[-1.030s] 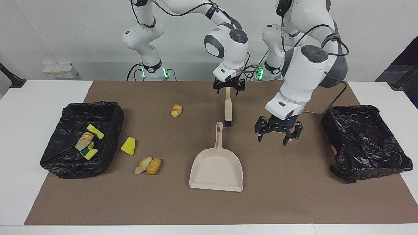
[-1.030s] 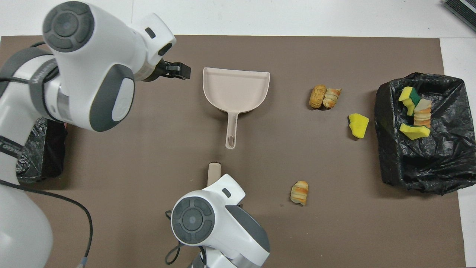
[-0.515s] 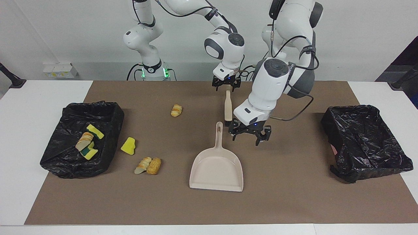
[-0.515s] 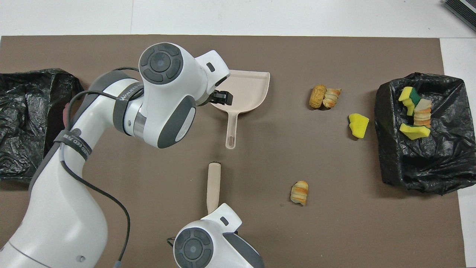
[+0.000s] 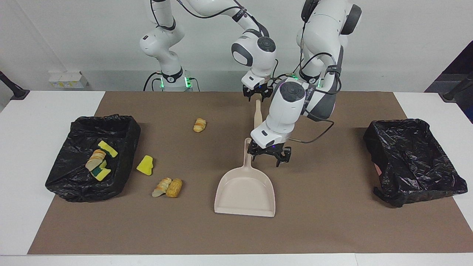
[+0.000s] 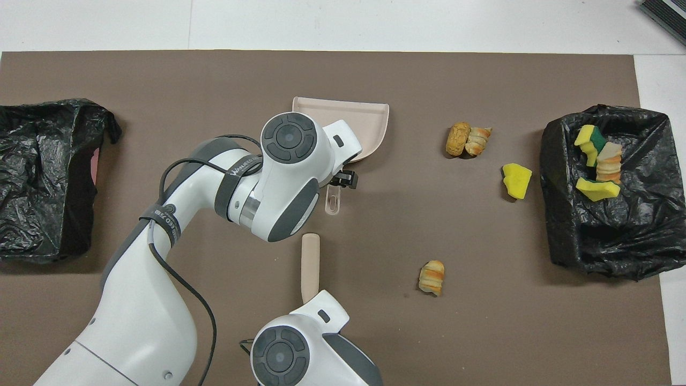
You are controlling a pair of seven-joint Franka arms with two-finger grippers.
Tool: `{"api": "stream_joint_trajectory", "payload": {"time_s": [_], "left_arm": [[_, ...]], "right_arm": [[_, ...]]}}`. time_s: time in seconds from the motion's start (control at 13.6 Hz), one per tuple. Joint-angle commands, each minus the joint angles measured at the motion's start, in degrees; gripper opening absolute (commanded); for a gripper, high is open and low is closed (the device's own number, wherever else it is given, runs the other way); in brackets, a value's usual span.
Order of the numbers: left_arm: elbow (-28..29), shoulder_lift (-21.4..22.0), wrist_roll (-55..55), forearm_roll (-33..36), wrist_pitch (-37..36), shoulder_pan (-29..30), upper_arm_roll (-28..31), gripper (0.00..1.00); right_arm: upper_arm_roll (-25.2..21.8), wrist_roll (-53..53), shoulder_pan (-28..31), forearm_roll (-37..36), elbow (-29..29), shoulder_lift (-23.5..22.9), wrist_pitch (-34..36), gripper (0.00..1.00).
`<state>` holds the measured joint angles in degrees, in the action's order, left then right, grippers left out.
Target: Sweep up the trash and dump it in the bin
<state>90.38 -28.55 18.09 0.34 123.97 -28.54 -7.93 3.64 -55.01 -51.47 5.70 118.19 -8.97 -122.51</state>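
Facing view: left gripper [image 5: 264,155] low over the handle of the beige dustpan [image 5: 245,191], fingers spread wide, holding nothing. Right gripper [image 5: 258,96] nearer the robots than the dustpan, fingers pinching the top of the brush [image 5: 257,115] handle — brush lying on the brown mat [image 5: 332,221] on the bench [image 5: 33,118]. Trash scattered off toward the right arm's end from the dustpan: one roll [image 5: 199,125], a yellow sponge chunk [image 5: 145,164], two rolls [image 5: 167,187] side by side. More trash already inside the black bin [image 5: 122,129] past those. Another black bin [image 5: 414,162] toward the left arm's end from the dustpan.

Overhead view: left arm covering part of the dustpan [image 6: 370,115]. Brush handle [image 6: 310,265] sticking out nearer the robots than the dustpan — right gripper hidden under its own arm. Lone roll [image 6: 432,277], sponge chunk [image 6: 516,180], roll pair [image 6: 468,139] all on the mat.
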Motion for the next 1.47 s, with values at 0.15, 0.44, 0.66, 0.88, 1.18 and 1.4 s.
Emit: {"api": "stream_joint_trajectory", "payload": {"time_s": [0.15, 0.44, 0.66, 0.88, 1.18, 1.4], "left_arm": [[1.4, 0.5, 0.3, -0.7, 1.2, -1.0, 1.0, 0.99], [1.2, 0.6, 2.2, -0.8, 0.3, -1.0, 1.0, 0.05], [1.3, 0.7, 1.9, -0.1, 0.7, -0.8, 1.0, 0.0], [1.4, 2.4, -9.2, 0.2, 0.1, 0.8, 1.5, 0.0], [1.9, 7.2, -30.9, 0.2, -5.8, 7.5, 1.5, 0.0], [2.1, 9.5, -43.3, 0.2, -12.1, 10.4, 1.5, 0.0]], "right_arm": [[-0.1, 0.8, 0.5, 1.5, -1.6, 0.5, 2.5, 0.0], [-0.3, 0.6, 2.0, 1.5, 0.4, 5.1, 10.5, 0.0], [-0.4, 1.1, 4.9, 1.4, 1.8, 9.5, 16.2, 0.0], [-0.4, 3.1, 9.7, 0.5, 2.2, 12.7, 21.3, 0.0], [-0.5, 10.4, 17.0, -4.4, 0.7, 13.8, 24.6, 0.0], [-0.5, 16.7, 21.2, -10.2, -1.3, 11.8, 24.5, 0.0]]}}
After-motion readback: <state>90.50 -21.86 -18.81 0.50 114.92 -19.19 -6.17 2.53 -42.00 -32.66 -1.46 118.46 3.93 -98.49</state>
